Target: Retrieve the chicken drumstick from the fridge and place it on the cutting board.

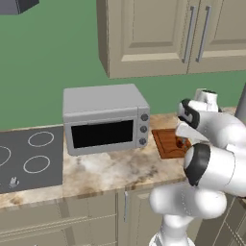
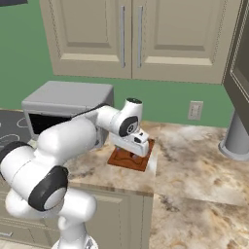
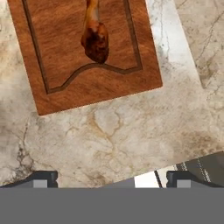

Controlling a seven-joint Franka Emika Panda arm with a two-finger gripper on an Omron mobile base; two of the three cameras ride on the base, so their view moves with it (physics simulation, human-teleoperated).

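Chicken drumstick: small, reddish-brown, thick end darker, thin bone end paler orange. Lies flat on cutting board, inside its groove. Board: rectangular reddish-brown wood, flat on the marble counter, just beside the microwave's right side. Fridge: not in view.
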